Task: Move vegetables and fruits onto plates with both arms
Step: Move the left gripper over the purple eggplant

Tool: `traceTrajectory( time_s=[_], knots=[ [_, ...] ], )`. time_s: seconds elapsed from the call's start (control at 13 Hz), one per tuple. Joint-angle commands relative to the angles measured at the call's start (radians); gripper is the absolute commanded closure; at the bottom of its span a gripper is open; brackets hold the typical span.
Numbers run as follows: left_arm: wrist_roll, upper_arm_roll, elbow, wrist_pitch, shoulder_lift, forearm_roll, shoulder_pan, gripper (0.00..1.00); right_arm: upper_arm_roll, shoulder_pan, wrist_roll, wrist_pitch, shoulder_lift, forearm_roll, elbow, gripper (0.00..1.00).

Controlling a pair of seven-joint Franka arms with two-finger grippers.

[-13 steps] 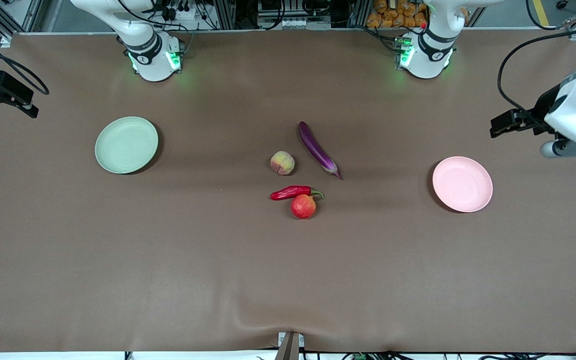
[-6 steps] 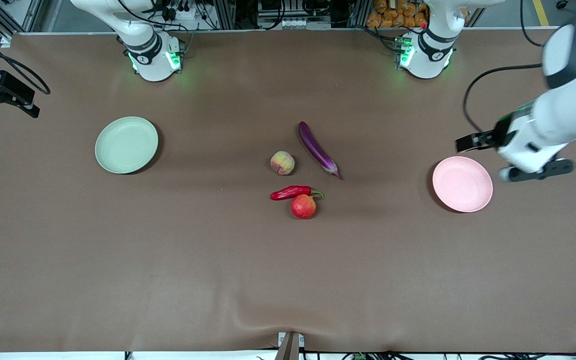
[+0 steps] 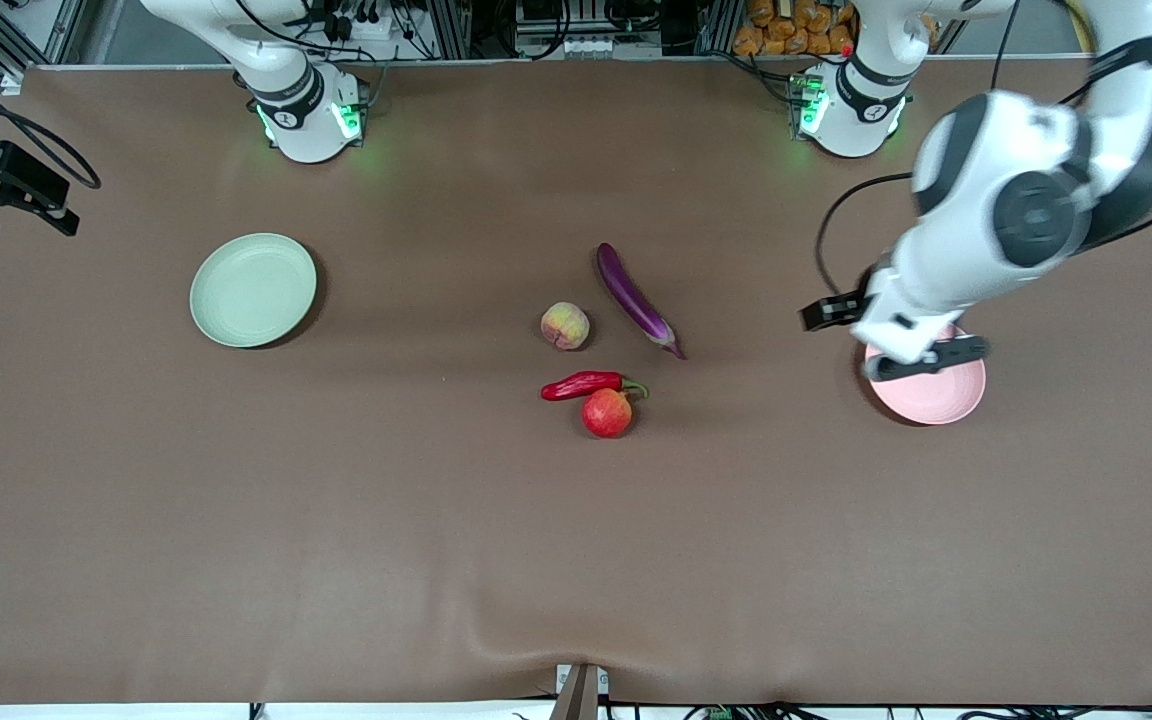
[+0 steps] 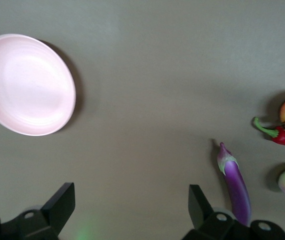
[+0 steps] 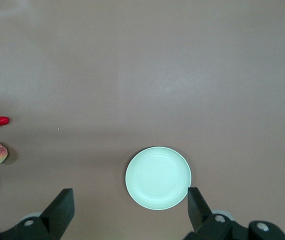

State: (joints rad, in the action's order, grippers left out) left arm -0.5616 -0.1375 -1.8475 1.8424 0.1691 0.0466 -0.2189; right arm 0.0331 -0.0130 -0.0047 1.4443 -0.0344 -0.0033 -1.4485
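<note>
A brown bench [image 3: 336,520] holds four foods clustered mid-bench: purple eggplant [image 3: 636,297], peach [image 3: 565,325], red chili [image 3: 584,384], and the round red fruit [image 3: 606,412] touching the chili, nearest the camera. An empty green plate [image 3: 252,289] sits toward the right arm's end and a pink plate [image 3: 936,385] toward the left arm's, likely so each arm fills its own. The left claw [image 4: 132,207], spread and empty, now hangs over the pink plate's edge, having swung inward from the bench end. The right claw [image 5: 130,207], spread, waits high over the green plate
</note>
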Motion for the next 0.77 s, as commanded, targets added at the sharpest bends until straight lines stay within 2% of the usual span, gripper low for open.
traceTrajectory(
  time_s=[0.0,0.39,0.69],
  knots=[
    [-0.107,-0.014,-0.116,0.112,-0.023,-0.022,-0.058,0.0,0.005,0.001,0.003,-0.012,0.01,0.008,0.027,0.0],
    [-0.403,-0.019,-0.139,0.217,0.087,-0.022,-0.25,0.0,0.005,0.002,0.003,-0.012,0.011,0.008,0.027,0.0],
    [-0.691,-0.019,-0.116,0.409,0.243,-0.022,-0.338,0.0,0.005,0.002,0.002,-0.01,0.011,0.014,0.027,0.0]
  ],
)
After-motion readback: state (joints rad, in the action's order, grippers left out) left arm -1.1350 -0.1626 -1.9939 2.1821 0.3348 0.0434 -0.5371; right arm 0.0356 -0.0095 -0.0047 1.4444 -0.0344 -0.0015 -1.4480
